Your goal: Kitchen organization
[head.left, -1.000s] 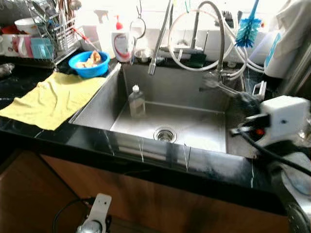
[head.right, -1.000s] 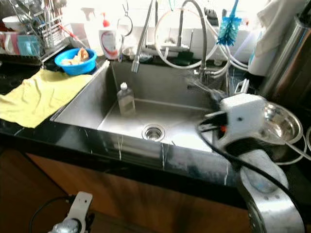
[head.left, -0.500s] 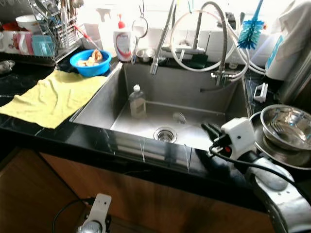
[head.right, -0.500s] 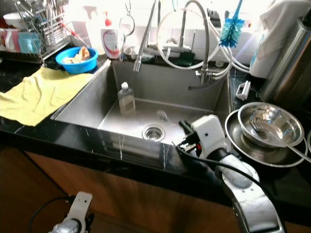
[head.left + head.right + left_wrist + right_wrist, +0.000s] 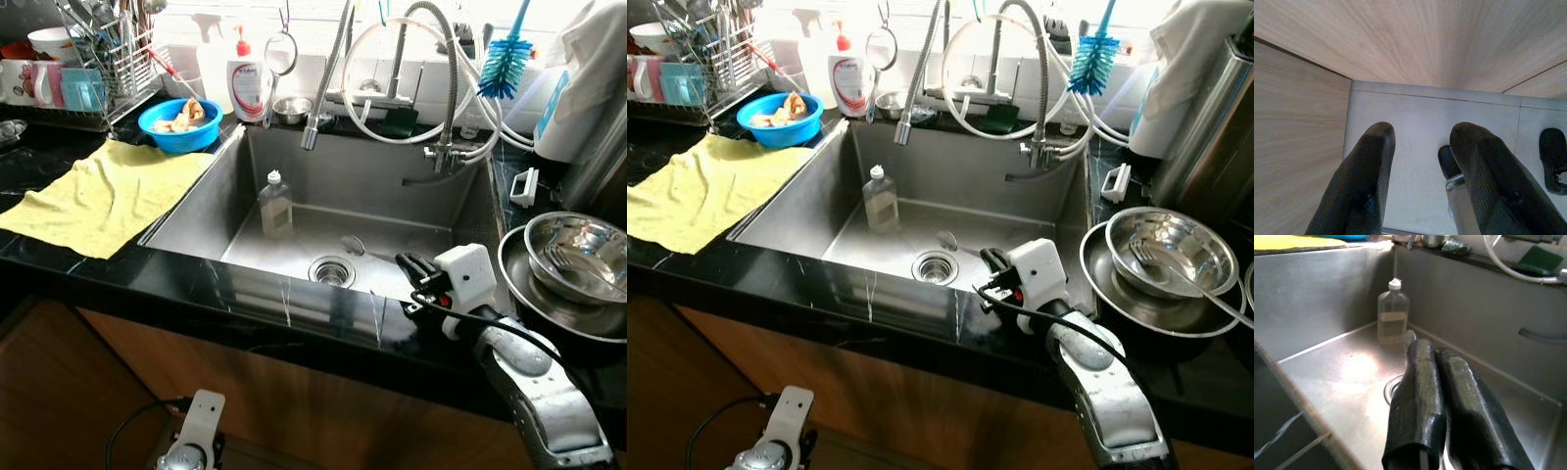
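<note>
My right gripper [image 5: 403, 263] reaches over the front right part of the steel sink [image 5: 201, 211]. It is shut on the handle of a metal spoon [image 5: 353, 245], whose bowl lies low over the sink floor beside the drain [image 5: 331, 269]. In the right wrist view the fingers [image 5: 1420, 396] press together, with the spoon bowl [image 5: 1410, 337] just past their tips. A small clear bottle [image 5: 275, 202] stands upright in the sink, further back and left. My left gripper [image 5: 1422, 134] hangs open over the floor by the wooden cabinet.
Nested steel bowls [image 5: 578, 257] holding a fork [image 5: 1176, 274] sit on the black counter to the right. A yellow cloth [image 5: 103, 191], blue bowl [image 5: 179, 122], dish rack [image 5: 98, 69] and soap dispenser [image 5: 247, 86] stand left. Faucet hoses [image 5: 446, 88] arch over the sink's back.
My right arm came down from the steel bowls on the right into the sink. The spoon travelled with it and now sits lower and further left, beside the drain.
</note>
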{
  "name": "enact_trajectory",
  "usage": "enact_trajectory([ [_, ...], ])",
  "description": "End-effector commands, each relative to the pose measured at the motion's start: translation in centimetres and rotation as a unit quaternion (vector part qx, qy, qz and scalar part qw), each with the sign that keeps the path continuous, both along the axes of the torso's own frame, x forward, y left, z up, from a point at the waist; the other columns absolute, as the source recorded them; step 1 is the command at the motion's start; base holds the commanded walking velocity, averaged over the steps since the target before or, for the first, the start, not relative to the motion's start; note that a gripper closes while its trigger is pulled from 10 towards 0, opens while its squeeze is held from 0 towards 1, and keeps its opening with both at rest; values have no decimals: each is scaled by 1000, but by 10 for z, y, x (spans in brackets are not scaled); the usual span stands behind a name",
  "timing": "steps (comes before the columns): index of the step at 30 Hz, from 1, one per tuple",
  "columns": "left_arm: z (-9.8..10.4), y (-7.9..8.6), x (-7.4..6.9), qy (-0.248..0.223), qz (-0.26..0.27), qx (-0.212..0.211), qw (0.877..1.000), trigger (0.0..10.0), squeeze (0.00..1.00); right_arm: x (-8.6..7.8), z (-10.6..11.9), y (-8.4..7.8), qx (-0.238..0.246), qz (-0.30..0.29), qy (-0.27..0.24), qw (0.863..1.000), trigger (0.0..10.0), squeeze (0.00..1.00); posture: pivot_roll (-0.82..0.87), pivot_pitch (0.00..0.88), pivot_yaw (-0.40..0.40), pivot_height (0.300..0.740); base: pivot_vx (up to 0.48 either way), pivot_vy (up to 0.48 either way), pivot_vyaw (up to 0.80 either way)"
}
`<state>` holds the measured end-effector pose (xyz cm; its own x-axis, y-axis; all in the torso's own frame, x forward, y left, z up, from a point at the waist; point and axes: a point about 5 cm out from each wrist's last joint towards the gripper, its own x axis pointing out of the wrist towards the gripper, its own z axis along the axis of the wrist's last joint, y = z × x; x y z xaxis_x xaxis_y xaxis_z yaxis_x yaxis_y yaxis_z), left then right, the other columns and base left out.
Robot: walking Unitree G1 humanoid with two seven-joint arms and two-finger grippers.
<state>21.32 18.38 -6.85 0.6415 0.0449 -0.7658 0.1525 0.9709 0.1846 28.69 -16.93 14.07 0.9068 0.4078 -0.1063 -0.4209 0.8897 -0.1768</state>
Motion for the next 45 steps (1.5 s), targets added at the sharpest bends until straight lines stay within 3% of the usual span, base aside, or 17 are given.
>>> enact_trajectory([
  [1,0,3,-1,2,0,7,1000,10000,0,5,5,-4,4,-12,-16,1000,10000,0,-150,0,11,740,0,0,0],
  [17,1,2,2,-3,4,4,1000,10000,0,36,16,-7,21,-45,-44,998,10000,0,-134,0,12,740,0,0,0],
  [30,2,6,2,-5,9,6,1000,10000,0,36,6,-5,24,-54,-41,997,10000,0,-119,0,8,740,0,0,0],
  [31,2,6,2,-5,9,6,1000,10000,0,35,6,-5,26,-55,-41,997,10000,106,-119,0,8,740,0,0,0],
  [32,2,6,2,-5,9,6,1000,10000,0,35,6,-5,28,-55,-41,997,10000,106,-119,0,7,740,0,0,0],
  [33,2,5,2,-4,9,6,1000,10000,0,35,5,-6,28,-56,-41,997,10000,216,-119,0,7,740,0,0,0],
  [34,1,5,1,-4,9,5,1000,10000,0,34,5,-5,35,-59,-41,997,10000,847,-120,0,8,740,0,0,0],
  [35,1,5,1,-3,9,5,1000,10000,0,34,4,-5,37,-59,-40,997,10000,1000,-120,0,8,740,0,0,0],
  [45,2,4,3,-7,8,4,1000,10000,0,33,4,-4,37,-62,-45,996,10000,996,-117,0,5,740,0,0,0],
])
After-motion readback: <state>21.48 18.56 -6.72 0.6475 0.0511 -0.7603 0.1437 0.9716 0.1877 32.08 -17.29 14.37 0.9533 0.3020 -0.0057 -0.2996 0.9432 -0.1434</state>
